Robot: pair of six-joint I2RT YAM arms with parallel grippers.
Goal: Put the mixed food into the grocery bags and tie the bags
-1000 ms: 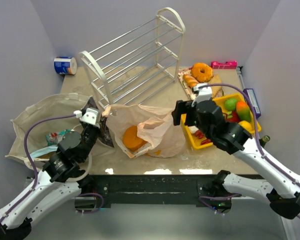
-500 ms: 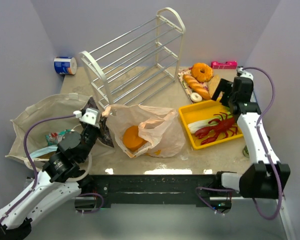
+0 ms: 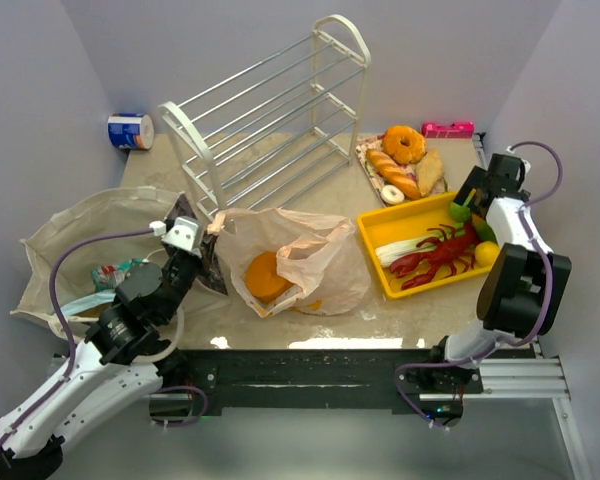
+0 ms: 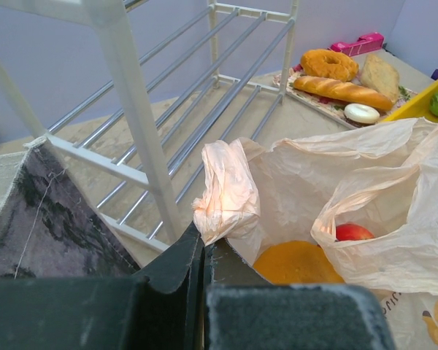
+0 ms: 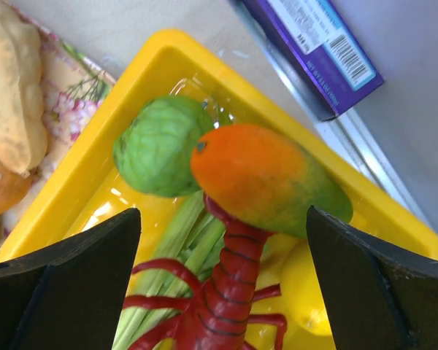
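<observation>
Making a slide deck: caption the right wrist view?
Open right tool above the yellow tray, framing a mango, a green fruit and a red lobster.

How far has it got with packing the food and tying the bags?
Partly packed. Done: the pink bag holds a red apple and an orange item; packets lie in the tote. In hand: the left claw pinches the pink bag's handle; the right claw hangs open over the yellow tray. Left: the green fruit, orange-green fruit and yellow fruit in that tray, and neither bag is tied.

we've got open bench in front of the yellow tray, upright rack hogging the back, pink bag blocking the middle
</observation>
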